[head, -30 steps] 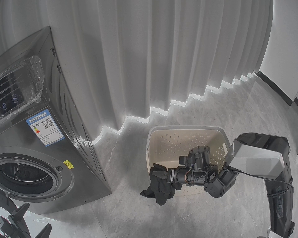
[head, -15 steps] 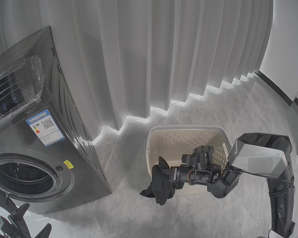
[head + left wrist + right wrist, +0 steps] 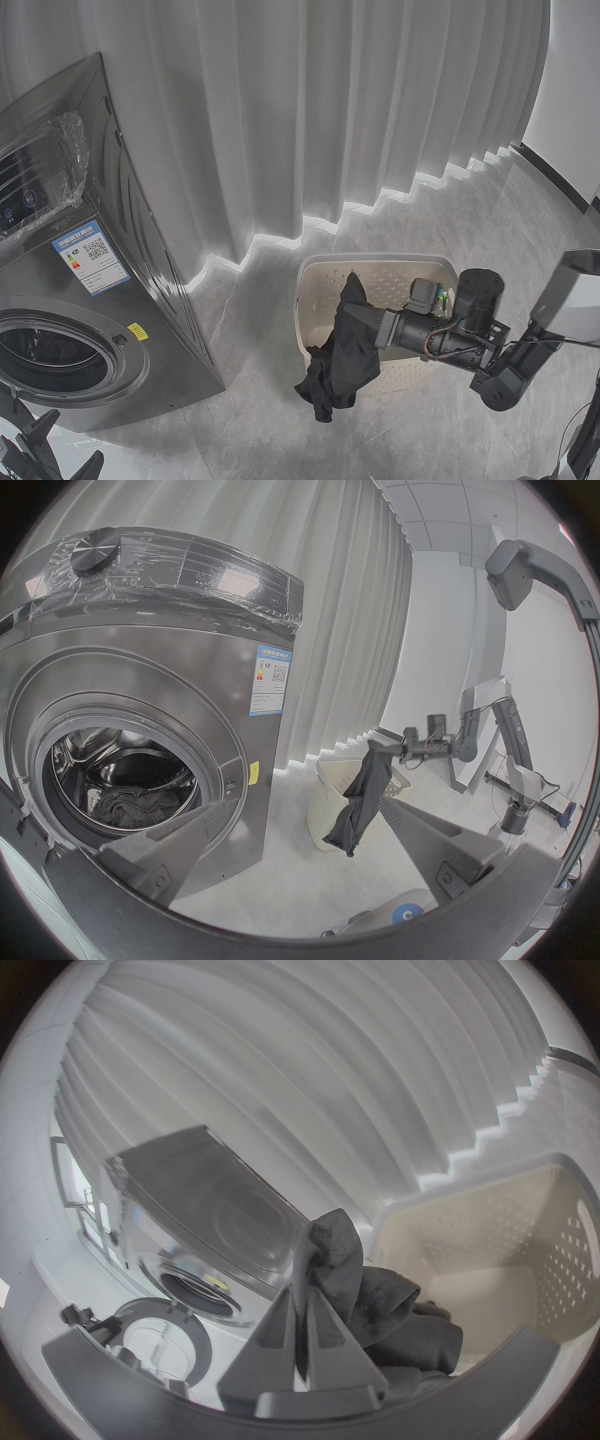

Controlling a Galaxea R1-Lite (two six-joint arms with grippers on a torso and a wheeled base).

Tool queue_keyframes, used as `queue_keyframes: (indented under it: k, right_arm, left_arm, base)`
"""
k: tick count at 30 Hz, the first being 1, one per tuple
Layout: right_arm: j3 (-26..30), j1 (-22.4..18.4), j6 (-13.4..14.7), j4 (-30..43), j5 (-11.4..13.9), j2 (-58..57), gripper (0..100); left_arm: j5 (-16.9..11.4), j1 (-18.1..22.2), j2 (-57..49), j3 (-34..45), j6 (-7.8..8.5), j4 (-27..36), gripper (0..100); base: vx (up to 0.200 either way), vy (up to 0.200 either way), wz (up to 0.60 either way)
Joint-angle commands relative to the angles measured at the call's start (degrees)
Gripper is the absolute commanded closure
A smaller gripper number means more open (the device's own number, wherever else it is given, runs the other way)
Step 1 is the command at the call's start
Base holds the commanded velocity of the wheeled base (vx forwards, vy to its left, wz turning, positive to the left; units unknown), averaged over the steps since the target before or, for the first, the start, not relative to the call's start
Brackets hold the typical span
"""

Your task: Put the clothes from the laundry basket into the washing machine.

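Observation:
A cream laundry basket (image 3: pixel 375 257) stands on the floor by the curtain. My right gripper (image 3: pixel 351 306) hangs over the basket's left side, shut on a dark garment (image 3: pixel 347 359). The cloth trails down over the basket's rim toward the floor. The right wrist view shows the fingers (image 3: pixel 275 1335) pinched on a fold of the garment (image 3: pixel 381 1304). The washing machine (image 3: pixel 94 294) is at the left with its round opening (image 3: pixel 50 356) uncovered. Dark clothes (image 3: pixel 134 805) lie in the drum. My left gripper (image 3: pixel 72 437) stands open low in front of the machine.
A long white curtain (image 3: pixel 312 125) hangs behind the basket and the machine. Bare grey floor (image 3: pixel 250 350) lies between the machine and the basket. The basket's floor (image 3: pixel 481 1297) shows bare where it is visible.
My right gripper has risen, lifting the dark garment higher above the basket's rim. The left gripper has not moved.

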Motion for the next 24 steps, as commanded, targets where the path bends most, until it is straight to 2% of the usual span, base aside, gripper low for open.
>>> queue_keyframes:
  k: [1,5,6,7,8,10,17,20,22,24]
  right_arm:
    - [5.7,3.1,2.0,-5.0,-0.1,-10.6,100]
    - [6.5,5.0,5.1,-9.9,-0.2,-14.3,100]
    - [6.5,5.0,5.1,-9.9,-0.2,-14.3,100]
    - [7.9,6.5,8.8,-10.7,-0.2,-17.1,100]
    - [8.4,7.3,10.6,-10.6,-0.1,-18.5,100]
    - [8.6,8.3,12.3,-10.2,0.0,-20.3,100]
    - [7.6,8.4,10.9,-9.9,0.0,-22.6,100]
    - [7.6,7.3,10.8,-9.7,0.1,-22.6,100]
    - [8.1,6.8,10.9,-9.7,1.4,-22.5,100]
    - [9.1,6.4,10.8,-9.8,4.2,-22.3,100]
  left_arm:
    - [0.0,0.0,0.1,0.8,-0.17,0.0,0]
    - [0.0,0.0,0.1,0.8,-0.34,0.0,0]
    - [0.0,0.0,0.1,0.8,-0.43,0.0,0]
    - [0.0,0.0,0.1,0.8,-0.61,0.0,0]
    - [-0.1,0.0,0.1,0.8,-0.69,0.0,0]
    - [-0.1,0.0,0.1,0.8,-0.78,0.0,0]
    - [0.0,0.0,0.1,0.8,-0.08,0.0,0]
    - [-0.1,0.0,0.1,0.8,0.1,0.0,0]
    - [-0.1,0.0,0.1,0.8,-0.08,0.0,0]
    - [-0.1,0.0,0.1,0.8,-0.08,0.0,0]
  base:
    - [0.0,0.0,0.0]
    - [0.0,0.0,0.0]
    - [0.0,0.0,0.0]
    - [0.0,0.0,0.0]
    - [0.0,0.0,0.0]
    - [0.0,0.0,0.0]
    - [0.0,0.0,0.0]
    - [-0.2,0.0,0.0]
    - [-0.2,0.0,0.0]
    - [-0.2,0.0,0.0]
